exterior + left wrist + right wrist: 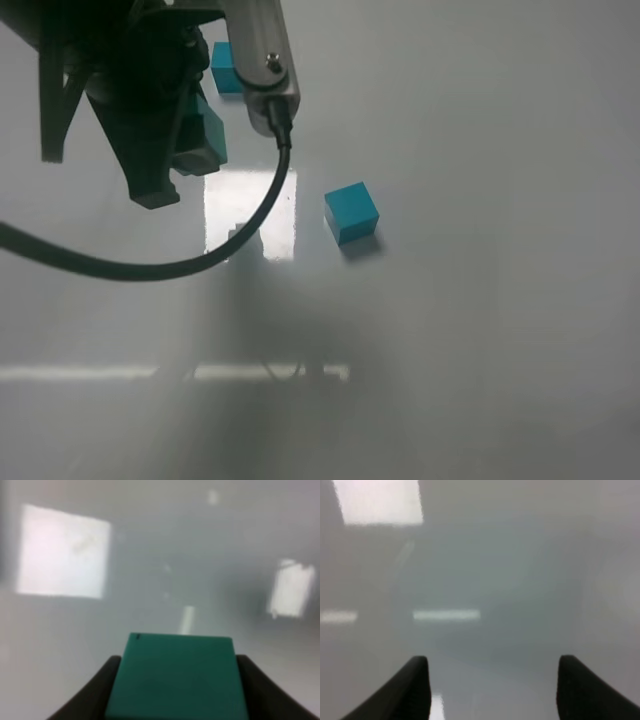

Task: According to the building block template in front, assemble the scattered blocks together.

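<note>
My left gripper hangs above the table at the upper left, shut on the sea-green cube. In the left wrist view the cube sits between the two dark fingers, off the surface. The loose teal-blue cube lies on the table to the right of that gripper, apart from it. Of the block template, only a teal-blue part shows at the back. The left arm hides the rest. My right gripper is open and empty over bare table. It is out of the exterior high view.
The glossy white table carries bright light reflections. A black cable loops down from the left arm across the left side.
</note>
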You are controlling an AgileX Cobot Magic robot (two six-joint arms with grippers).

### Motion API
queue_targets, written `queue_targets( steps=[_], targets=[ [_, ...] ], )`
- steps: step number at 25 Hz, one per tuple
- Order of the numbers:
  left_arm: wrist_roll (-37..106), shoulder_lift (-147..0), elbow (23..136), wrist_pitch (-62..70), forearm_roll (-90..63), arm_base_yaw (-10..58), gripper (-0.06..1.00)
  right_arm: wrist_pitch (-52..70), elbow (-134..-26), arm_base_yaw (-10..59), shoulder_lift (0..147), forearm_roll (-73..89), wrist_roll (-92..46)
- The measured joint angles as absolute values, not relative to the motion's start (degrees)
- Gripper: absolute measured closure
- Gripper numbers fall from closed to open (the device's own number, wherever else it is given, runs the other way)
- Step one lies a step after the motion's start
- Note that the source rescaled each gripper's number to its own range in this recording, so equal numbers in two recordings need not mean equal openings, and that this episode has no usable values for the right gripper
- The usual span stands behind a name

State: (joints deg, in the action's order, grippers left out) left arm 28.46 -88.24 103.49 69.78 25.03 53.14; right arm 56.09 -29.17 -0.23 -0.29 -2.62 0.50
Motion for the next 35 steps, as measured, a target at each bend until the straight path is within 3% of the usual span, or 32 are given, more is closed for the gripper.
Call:
queue_targets(
  steps=[8, 13, 23, 35],
  targets=[
    [23.2, -104.3, 124.4, 69.9, 18.3, 56.0, 0.93, 56.1, -29.2, -0.2, -0.3, -2.6, 0.5],
    [19.7, -113.4, 131.7, 67.5, 14.1, 56.0, 0.93, 56.1, -29.2, -0.2, -0.3, -2.6, 0.5],
    [20.5, -118.0, 133.4, 63.6, 12.4, 56.0, 0.93, 56.1, -29.2, -0.2, -0.3, -2.6, 0.5],
    [20.6, -118.9, 133.4, 69.5, 15.2, 56.0, 0.93, 56.1, -29.2, -0.2, -0.3, -2.6, 0.6]
  ],
)
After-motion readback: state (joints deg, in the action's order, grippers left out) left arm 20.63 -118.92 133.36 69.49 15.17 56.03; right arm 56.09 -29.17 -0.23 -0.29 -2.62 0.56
